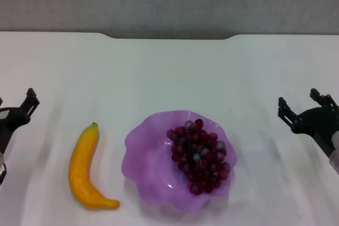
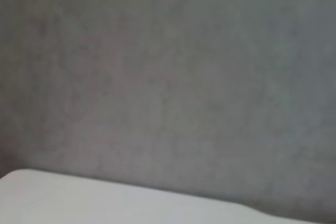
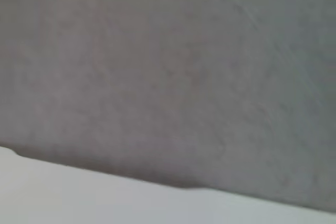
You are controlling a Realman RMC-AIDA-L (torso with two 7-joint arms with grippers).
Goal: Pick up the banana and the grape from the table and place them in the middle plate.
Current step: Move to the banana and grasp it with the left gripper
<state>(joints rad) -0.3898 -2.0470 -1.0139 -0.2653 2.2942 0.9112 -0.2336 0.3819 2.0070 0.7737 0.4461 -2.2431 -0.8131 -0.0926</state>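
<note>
Now banana (image 1: 87,169) near left claw (image 1: 21,110), untouched.

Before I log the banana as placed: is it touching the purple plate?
Apart. The head view shows a strip of white table between the banana and the middle plate.

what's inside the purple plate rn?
The grape bunch lies in the middle plate, toward its right side. The dish floor under the bunch is hidden. The banana lies outside, on the table.

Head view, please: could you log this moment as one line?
grape: in middle plate | banana: on table, left of plate | left hand: far left, empty | right hand: far right, open, empty
</note>
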